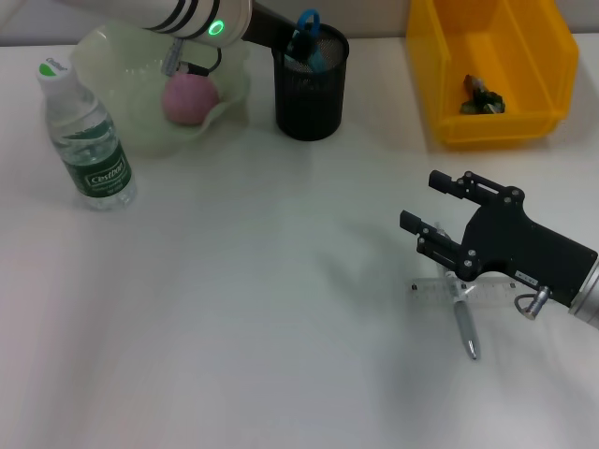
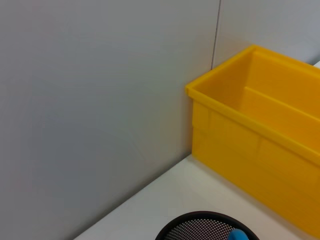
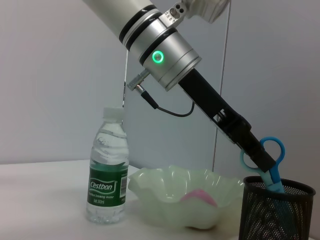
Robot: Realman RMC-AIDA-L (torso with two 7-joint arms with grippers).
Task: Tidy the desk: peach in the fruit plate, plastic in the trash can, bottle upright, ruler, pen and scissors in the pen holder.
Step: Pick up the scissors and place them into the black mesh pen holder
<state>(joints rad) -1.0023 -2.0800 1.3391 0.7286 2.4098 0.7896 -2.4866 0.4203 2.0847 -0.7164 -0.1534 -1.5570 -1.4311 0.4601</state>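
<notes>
Scissors (image 1: 307, 37) with light blue loop handles stand handles-up in the black wire-mesh cylindrical pen holder (image 1: 311, 98) at the back of the plain white worktop (image 1: 234, 309). The left tool (image 3: 267, 167) reaches down into the holder's mouth right against the handles; whether it is clenched on them or released cannot be told. Just left of the holder, the wide translucent pale green fruit plate (image 1: 112, 65) with its wavy rim holds the round pink peach (image 1: 190, 97). Left of the plate, the small clear plastic water bottle (image 1: 86, 140) with white cap and green label stands upright. At the back right, the bright yellow rectangular trash can (image 1: 440, 65) holds the small crumpled dark green and grey plastic (image 1: 481, 96) on its floor. The right tool (image 1: 432, 208) hovers low on the right side of the worktop, its black fingers spread apart and holding nothing. Beneath the right arm lies the thin transparent ruler (image 1: 440, 291), flat on the worktop, with a grey pen (image 1: 465, 329) lying across it.
</notes>
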